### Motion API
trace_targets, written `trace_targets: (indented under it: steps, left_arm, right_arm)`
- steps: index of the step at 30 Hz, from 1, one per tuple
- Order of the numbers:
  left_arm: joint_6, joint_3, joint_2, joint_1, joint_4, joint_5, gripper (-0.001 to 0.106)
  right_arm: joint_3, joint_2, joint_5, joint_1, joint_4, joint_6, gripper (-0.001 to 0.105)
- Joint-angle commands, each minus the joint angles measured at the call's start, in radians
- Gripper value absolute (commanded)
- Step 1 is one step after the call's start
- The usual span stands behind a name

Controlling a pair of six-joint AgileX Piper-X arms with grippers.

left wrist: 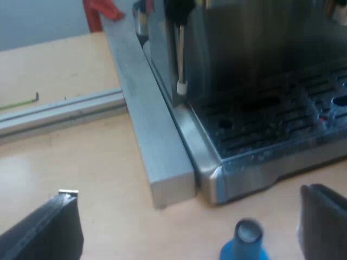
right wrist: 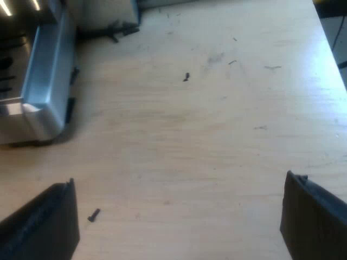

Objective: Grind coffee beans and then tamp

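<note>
My left gripper (left wrist: pixel 187 227) is open, its two black fingers (left wrist: pixel 51 230) spread wide just above the wooden table. Between them stands a blue tamper (left wrist: pixel 245 244), upright, untouched by either finger, close before the espresso machine's drip tray (left wrist: pixel 271 130). The machine's steam wand (left wrist: pixel 181 59) hangs over the tray's corner. My right gripper (right wrist: pixel 179 222) is open too, above bare table with nothing between its fingers (right wrist: pixel 312 216). A corner of the espresso machine's metal base (right wrist: pixel 46 92) lies some way ahead of it.
A grey metal rail (left wrist: pixel 143 103) runs along the machine's side and a second rail (left wrist: pixel 59 111) branches off across the table. Something red (left wrist: pixel 103 8) sits at the rail's far end. A small black screw (right wrist: pixel 93 215) and dark specks (right wrist: pixel 186 77) lie on the wood.
</note>
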Motion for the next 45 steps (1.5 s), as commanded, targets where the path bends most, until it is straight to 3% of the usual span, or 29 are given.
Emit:
trace_targets:
  steps: [1, 3, 4, 7, 14, 18, 20, 27, 35, 45]
  left_arm:
    - [-0.022, -0.049, -0.057, -0.004, -0.012, 0.030, 0.081]
    - [-0.027, -0.063, -0.042, -0.011, -0.017, 0.042, 0.081]
    - [-0.032, -0.093, -0.006, -0.045, -0.028, 0.100, 0.081]
    - [-0.032, -0.110, 0.038, -0.100, -0.028, 0.163, 0.081]
    - [-0.024, -0.109, 0.146, -0.240, -0.107, 0.402, 0.081]
    - [0.005, -0.109, 0.185, -0.281, -0.144, 0.416, 0.081]
    - [0.055, -0.105, 0.260, -0.332, -0.190, 0.447, 0.081]
    - [0.057, -0.038, 0.402, -0.402, -0.363, 0.509, 0.081]
    - [0.057, 0.072, 0.527, -0.489, -0.572, 0.509, 0.081]
    - [0.057, 0.141, 0.631, -0.506, -0.655, 0.459, 0.081]
  right_arm:
    - [-0.072, 0.042, -0.029, 0.040, 0.027, -0.020, 0.077]
    - [-0.113, 0.092, -0.043, 0.087, 0.053, -0.041, 0.077]
    - [-0.136, 0.117, -0.044, 0.112, 0.067, -0.049, 0.077]
    - [-0.196, 0.188, -0.054, 0.179, 0.100, -0.061, 0.077]
    - [-0.255, 0.319, -0.193, 0.332, 0.098, -0.078, 0.077]
    - [-0.255, 0.354, -0.213, 0.382, 0.084, -0.078, 0.077]
    - [-0.255, 0.396, -0.221, 0.453, 0.022, -0.078, 0.077]
    - [-0.255, 0.456, -0.204, 0.566, -0.068, -0.078, 0.077]
    - [-0.189, 0.531, 0.025, 0.823, -0.262, -0.074, 0.077]
    - [-0.035, 0.545, 0.311, 1.028, -0.563, 0.026, 0.077]
